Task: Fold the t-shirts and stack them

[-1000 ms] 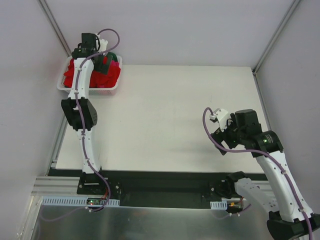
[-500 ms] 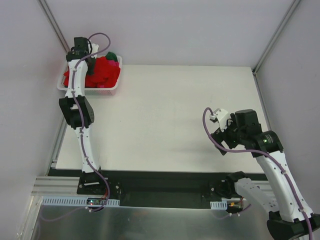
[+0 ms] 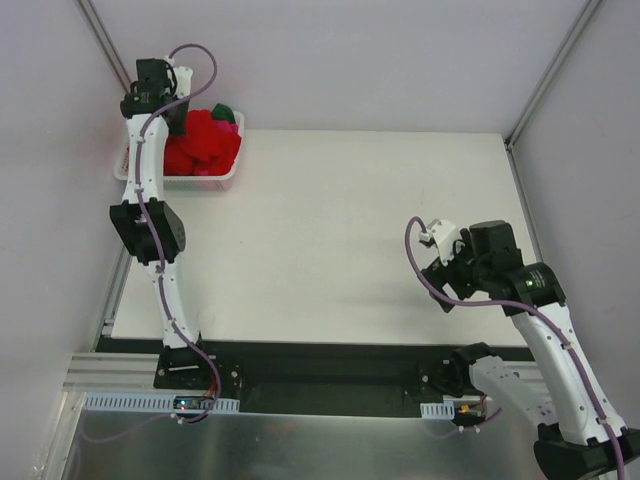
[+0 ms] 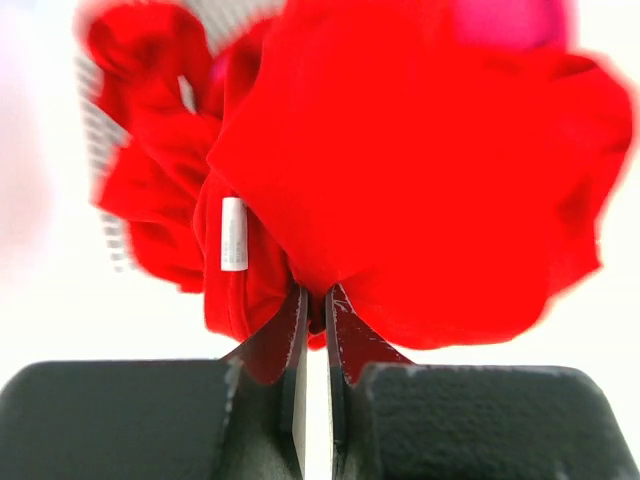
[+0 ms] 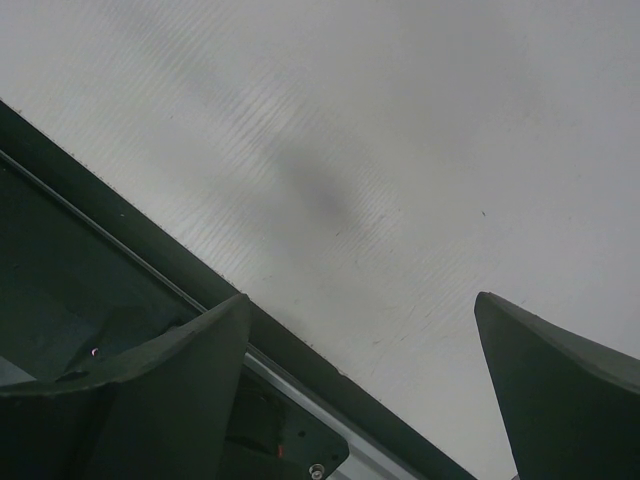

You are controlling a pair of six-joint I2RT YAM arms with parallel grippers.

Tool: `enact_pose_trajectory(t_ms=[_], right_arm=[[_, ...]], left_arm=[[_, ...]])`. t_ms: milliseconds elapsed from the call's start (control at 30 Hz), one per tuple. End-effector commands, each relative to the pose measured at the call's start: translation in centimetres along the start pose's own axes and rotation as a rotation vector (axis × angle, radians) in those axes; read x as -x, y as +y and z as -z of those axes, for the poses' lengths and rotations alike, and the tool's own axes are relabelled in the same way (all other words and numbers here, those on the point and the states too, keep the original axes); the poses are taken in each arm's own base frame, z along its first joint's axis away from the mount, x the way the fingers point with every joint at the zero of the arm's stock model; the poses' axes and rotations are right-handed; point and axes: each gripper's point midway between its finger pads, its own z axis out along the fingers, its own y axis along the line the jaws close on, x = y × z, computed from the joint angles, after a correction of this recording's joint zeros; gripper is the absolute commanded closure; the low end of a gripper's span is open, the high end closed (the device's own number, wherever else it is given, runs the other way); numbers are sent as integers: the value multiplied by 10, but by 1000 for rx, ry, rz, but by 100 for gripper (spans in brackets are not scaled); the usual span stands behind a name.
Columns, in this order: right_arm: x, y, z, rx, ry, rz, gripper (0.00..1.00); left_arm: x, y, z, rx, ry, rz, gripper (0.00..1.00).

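Observation:
A heap of t-shirts fills the white basket (image 3: 126, 172) at the table's far left corner, mostly bright red, with a dark green one (image 3: 223, 112) at the back and a magenta-pink one (image 3: 206, 172) near the front. My left gripper (image 3: 181, 122) is above the basket, shut on a fold of a bright red t-shirt (image 3: 206, 136) that rises out of the heap. In the left wrist view the left gripper (image 4: 315, 296) pinches that red t-shirt (image 4: 420, 180), its white label (image 4: 233, 233) showing. My right gripper (image 3: 443, 276) hovers open near the table's front right, holding nothing.
The right wrist view shows my right gripper (image 5: 362, 300) above the bare white table (image 5: 400, 150), close to its dark front edge (image 5: 150, 270). Grey walls close in the table at the back and both sides. The basket's lattice (image 4: 96, 120) shows behind the red cloth.
My left gripper has shut on a red t-shirt in the basket and moved up and back, pulling the cloth up out of the heap. The right arm has not moved.

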Motion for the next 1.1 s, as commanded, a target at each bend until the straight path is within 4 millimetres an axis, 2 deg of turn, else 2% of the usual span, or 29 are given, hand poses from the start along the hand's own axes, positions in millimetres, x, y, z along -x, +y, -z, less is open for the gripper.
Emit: enact_pose_trajectory(t_ms=[0, 33, 67, 100, 167, 200, 233, 267, 300, 333, 367, 433, 467, 500, 533, 567, 600, 633, 667, 767, 800, 833, 867, 900, 933, 967, 1033, 1067], right_arm=[[-4, 4, -2, 13, -2, -6, 4], [-2, 3, -2, 10, -8, -7, 4], [-2, 4, -2, 16, -7, -9, 4], [-2, 4, -3, 15, -9, -12, 4], [-2, 5, -3, 21, -11, -13, 4], [-1, 5, -3, 21, -14, -13, 4], [-2, 5, -3, 21, -12, -15, 4], [-2, 5, -3, 19, -14, -14, 4], [-1, 5, -2, 18, -17, -15, 4], [-2, 6, -2, 21, -18, -15, 4], [-2, 6, -1, 18, -21, -18, 4], [-1, 6, 0, 14, -25, -17, 4], [-1, 5, 1, 10, -30, -16, 4], [-1, 5, 2, 8, -30, -16, 4], [-1, 5, 2, 5, -29, -16, 4], [-1, 4, 3, -5, -31, -16, 4], [-2, 3, 4, -9, -32, -15, 4], [-2, 2, 5, -16, -30, -17, 4], [-2, 0, 4, -27, -26, -17, 4], [-1, -3, 3, -39, -25, -22, 4], [0, -3, 2, -37, -28, -26, 4], [1, -3, 1, -35, -26, -28, 4], [3, -3, 1, -28, -31, -35, 4], [5, -3, 1, -26, -37, -35, 4], [5, -3, 1, -25, -34, -38, 4], [5, -3, 1, -27, -33, -41, 4], [6, -4, 2, -28, -31, -41, 4], [6, -4, 3, -27, -28, -41, 4]], left_arm=[[104, -16, 167, 9, -415, -71, 100], [110, -23, 181, 3, -442, -94, 100], [117, -39, 196, -20, -478, -121, 100], [123, -38, 227, -7, -533, -131, 100], [134, -74, 261, -64, -611, -196, 100], [138, -81, 291, -76, -670, -212, 100], [140, -91, 308, -97, -706, -226, 100], [141, -101, 324, -123, -738, -235, 100], [140, -119, 350, -160, -787, -257, 100], [139, -125, 361, -170, -804, -268, 100], [135, -127, 383, -179, -841, -264, 100], [125, -140, 395, -229, -847, -259, 100], [117, -138, 411, -232, -868, -248, 100], [108, -141, 400, -244, -828, -244, 100], [101, -142, 400, -254, -815, -236, 100], [89, -140, 417, -264, -837, -229, 100], [75, -155, 408, -339, -802, -252, 100], [67, -159, 414, -372, -804, -246, 100], [57, -157, 429, -386, -825, -231, 100], [35, -163, 417, -410, -766, -221, 100], [20, -171, 390, -425, -689, -229, 100], [10, -178, 376, -444, -644, -237, 90], [-15, -190, 344, -481, -539, -248, 86], [-31, -201, 329, -526, -480, -256, 82], [-50, -219, 318, -624, -422, -268, 66], [-85, -242, 293, -701, -298, -290, 2], [-120, -263, 277, -761, -179, -333, 1], [-135, -278, 275, -789, -138, -380, 1]])
